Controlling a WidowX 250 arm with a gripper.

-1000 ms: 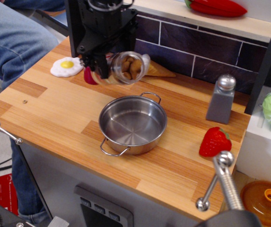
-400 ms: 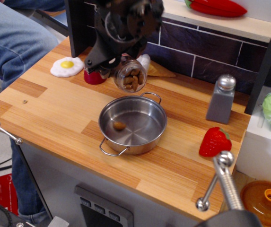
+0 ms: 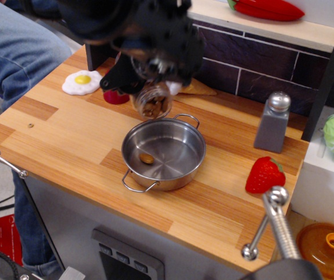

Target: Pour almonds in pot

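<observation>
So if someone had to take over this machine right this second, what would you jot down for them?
Gripper: blurred by motion, appears clamped on the clear cylindrical jar, tipped mouth-down over the far rim of the shallow round shiny steel pot.
Done: one brown almond lies in the pot.
Left: most of the almonds are in the jar; tip further, staying above the pot.
Nearby: grey metal-capped shaker, red strawberry toy.

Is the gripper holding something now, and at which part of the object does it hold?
The gripper holds the clear jar of almonds, tipped mouth-down over the pot. The hold seems to be at the jar's upper end, but blur hides the exact contact.
</observation>
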